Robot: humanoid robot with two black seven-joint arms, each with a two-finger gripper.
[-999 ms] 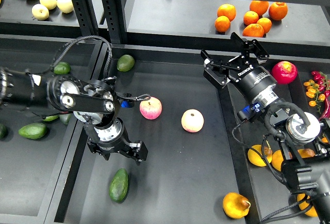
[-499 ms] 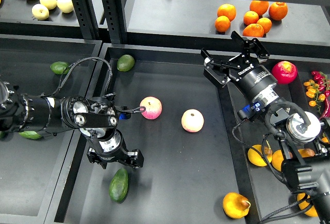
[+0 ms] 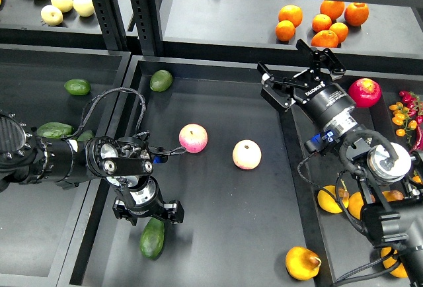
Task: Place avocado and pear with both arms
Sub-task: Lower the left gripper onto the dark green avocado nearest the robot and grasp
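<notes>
Yellow-orange, the pear [image 3: 303,262] lies at the tray's near edge, well below and apart from the right tool [image 3: 301,69], whose fingers stand spread and empty. Beneath the left tool [image 3: 147,213], whose fingers are spread, lies the dark green avocado [image 3: 152,238], with a clear gap between them.

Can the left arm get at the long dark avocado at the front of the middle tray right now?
Probably yes: the left gripper hangs right over the avocado, with nothing between them.

Left tool [image 3: 149,212] above avocado [image 3: 152,239]
</notes>
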